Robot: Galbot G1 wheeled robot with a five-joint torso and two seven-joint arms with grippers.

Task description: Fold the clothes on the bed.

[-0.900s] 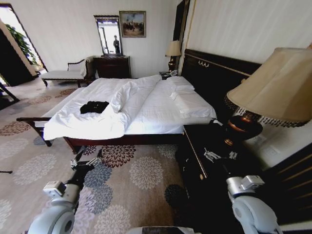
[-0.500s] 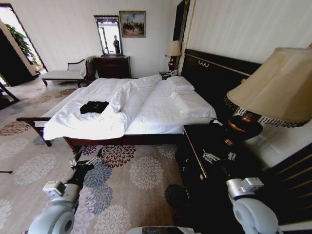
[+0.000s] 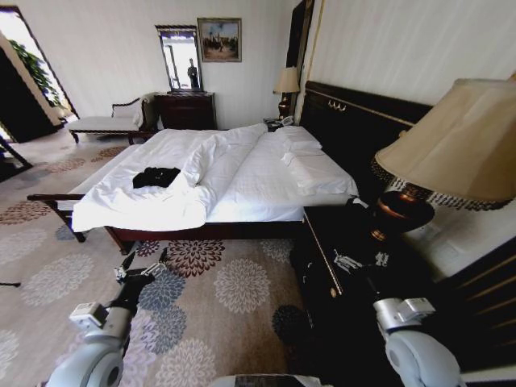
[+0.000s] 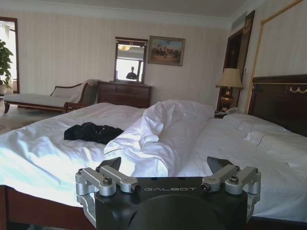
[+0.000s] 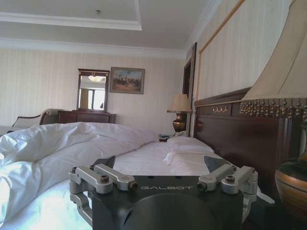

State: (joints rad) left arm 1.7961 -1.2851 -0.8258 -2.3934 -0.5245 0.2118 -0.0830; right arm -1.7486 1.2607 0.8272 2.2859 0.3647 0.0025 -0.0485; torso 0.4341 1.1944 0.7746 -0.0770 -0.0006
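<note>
The clothes (image 3: 156, 176) are a small crumpled black garment lying on the white duvet near the foot of the bed (image 3: 258, 181). In the left wrist view the clothes (image 4: 93, 132) lie to the left of a bunched fold of duvet on the bed (image 4: 230, 143). My left gripper (image 3: 139, 270) hangs open over the carpet, short of the bed's side. The same gripper (image 4: 165, 163) holds nothing. My right gripper (image 3: 355, 260) is open above the dark nightstand. It (image 5: 160, 163) is empty too and faces the pillows.
A dark nightstand (image 3: 326, 242) with a large shaded lamp (image 3: 451, 145) stands close on my right. Flower-patterned carpet (image 3: 218, 298) lies between me and the bed. A pale bench (image 3: 105, 122) and a dark dresser (image 3: 185, 109) stand by the far wall.
My left arm has stayed at about the same height in the head view. The clothes and the duvet lie as before.
</note>
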